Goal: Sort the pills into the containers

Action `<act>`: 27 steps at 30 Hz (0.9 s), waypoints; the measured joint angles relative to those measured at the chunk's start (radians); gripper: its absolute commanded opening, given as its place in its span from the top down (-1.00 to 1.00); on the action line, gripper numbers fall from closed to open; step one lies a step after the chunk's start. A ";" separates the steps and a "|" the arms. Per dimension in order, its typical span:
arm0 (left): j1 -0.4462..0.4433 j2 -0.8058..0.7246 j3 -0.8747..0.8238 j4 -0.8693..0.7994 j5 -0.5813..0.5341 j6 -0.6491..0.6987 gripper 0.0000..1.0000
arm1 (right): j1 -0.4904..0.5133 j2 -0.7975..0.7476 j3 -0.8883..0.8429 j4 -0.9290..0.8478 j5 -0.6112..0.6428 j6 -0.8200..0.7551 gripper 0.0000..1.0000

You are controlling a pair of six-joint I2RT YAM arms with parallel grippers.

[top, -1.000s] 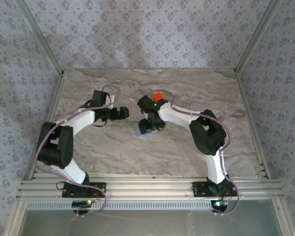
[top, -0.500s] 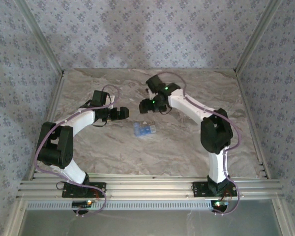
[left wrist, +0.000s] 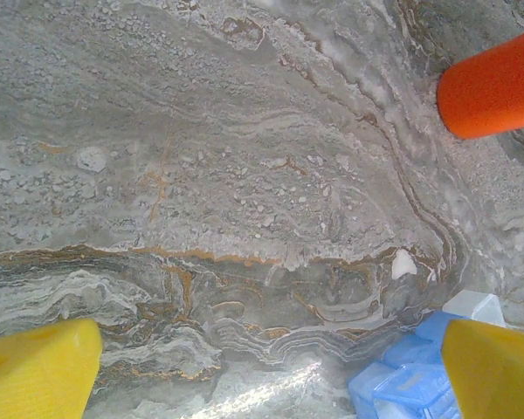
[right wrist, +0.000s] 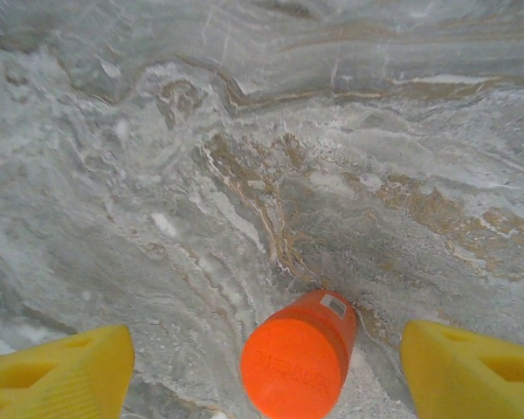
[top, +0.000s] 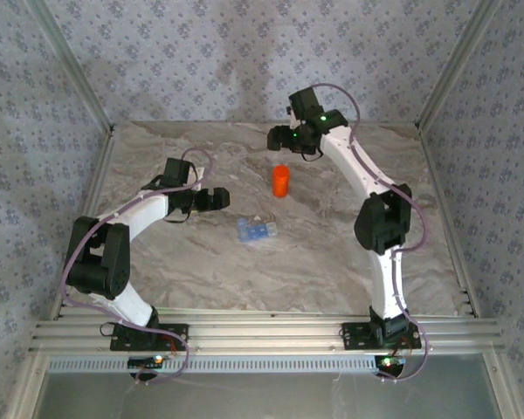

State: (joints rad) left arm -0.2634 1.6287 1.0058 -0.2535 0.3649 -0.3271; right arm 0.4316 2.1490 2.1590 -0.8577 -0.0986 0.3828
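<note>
- Orange bottle (top: 281, 181) stands upright mid-table, cap up, at about 1 o'clock from the blue container (top: 257, 230) and well apart from it.
- Right gripper (top: 278, 138) hangs at 12 o'clock of the bottle. Wrist view: jaws spread wide, bottle (right wrist: 299, 353) between them, touching neither, nothing held.
- Left gripper (top: 223, 200) sits at 10 o'clock of the blue container. Jaws fully wide, empty.
- Left wrist view: small white bit (left wrist: 403, 264), maybe a pill, just beside the blue container (left wrist: 410, 384).
- Bottle likely light, stiff, smooth plastic. Round, so it could slip or tip. Best pinched across the body below the cap.
- Blue container looks thin-walled and low. Take it across its short sides, gently.
</note>
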 measured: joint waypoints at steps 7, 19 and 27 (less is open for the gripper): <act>0.000 -0.001 0.014 -0.013 0.003 0.000 -0.99 | 0.050 0.110 0.015 -0.087 0.059 -0.035 -0.65; 0.000 -0.019 0.015 -0.016 0.003 -0.001 -0.99 | 0.072 0.112 -0.116 -0.094 0.095 -0.059 -0.04; 0.000 -0.019 0.020 -0.014 0.024 -0.035 -0.99 | 0.070 0.094 -0.148 -0.071 0.089 -0.062 0.34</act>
State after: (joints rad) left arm -0.2634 1.6096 1.0256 -0.2680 0.3893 -0.3622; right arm 0.5018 2.2433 2.0113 -0.9287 -0.0093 0.3206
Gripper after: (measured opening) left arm 0.996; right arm 0.481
